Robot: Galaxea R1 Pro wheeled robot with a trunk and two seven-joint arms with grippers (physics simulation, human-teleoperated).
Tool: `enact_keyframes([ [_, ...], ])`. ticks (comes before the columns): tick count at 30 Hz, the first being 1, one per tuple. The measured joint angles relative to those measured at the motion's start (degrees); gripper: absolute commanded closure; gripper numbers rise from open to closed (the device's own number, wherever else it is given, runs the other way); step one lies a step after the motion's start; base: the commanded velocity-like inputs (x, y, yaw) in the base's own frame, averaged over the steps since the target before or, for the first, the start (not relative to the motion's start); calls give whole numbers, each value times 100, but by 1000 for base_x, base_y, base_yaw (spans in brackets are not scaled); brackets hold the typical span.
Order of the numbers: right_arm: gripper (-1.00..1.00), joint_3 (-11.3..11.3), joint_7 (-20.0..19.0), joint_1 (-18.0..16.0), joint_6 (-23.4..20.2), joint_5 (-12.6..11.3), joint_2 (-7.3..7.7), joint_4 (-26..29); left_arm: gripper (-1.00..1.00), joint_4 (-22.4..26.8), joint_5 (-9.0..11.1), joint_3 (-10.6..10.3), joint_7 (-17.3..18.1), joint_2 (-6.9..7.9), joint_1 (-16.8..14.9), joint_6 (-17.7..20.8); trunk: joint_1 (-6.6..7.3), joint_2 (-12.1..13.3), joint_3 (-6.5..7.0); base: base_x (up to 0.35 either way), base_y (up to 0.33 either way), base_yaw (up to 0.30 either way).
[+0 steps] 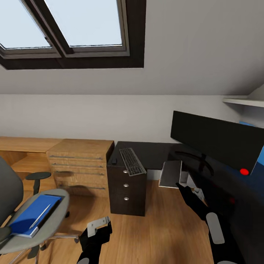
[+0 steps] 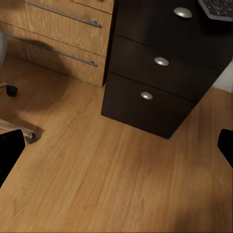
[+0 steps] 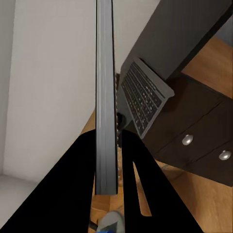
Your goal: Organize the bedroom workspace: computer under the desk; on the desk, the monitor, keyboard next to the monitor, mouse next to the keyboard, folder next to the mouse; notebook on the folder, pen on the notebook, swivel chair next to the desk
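Head view: right gripper (image 1: 180,185) clamps thin flat grey notebook (image 1: 171,173) near glossy black desk (image 1: 154,152); left gripper (image 1: 99,228) jaws apart over wood floor (image 1: 161,227).

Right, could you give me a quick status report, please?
Right gripper shut on notebook, held off the desk. Left gripper open over floor. Folder and pen on chair.
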State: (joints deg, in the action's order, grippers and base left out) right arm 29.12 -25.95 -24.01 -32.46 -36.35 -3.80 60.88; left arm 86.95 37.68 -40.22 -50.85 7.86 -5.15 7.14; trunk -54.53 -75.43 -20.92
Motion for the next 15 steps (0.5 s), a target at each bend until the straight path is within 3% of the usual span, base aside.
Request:
enact_keyframes([
  [7,100,0,6,0,-6,-2,0,0,-100,0,-6,0,0,0,0,-1,154,281,126,328,0,0],
  [15,100,-4,45,1,37,22,-13,-122,-100,19,-7,2,13,7,2,25,154,283,126,328,0,0],
])
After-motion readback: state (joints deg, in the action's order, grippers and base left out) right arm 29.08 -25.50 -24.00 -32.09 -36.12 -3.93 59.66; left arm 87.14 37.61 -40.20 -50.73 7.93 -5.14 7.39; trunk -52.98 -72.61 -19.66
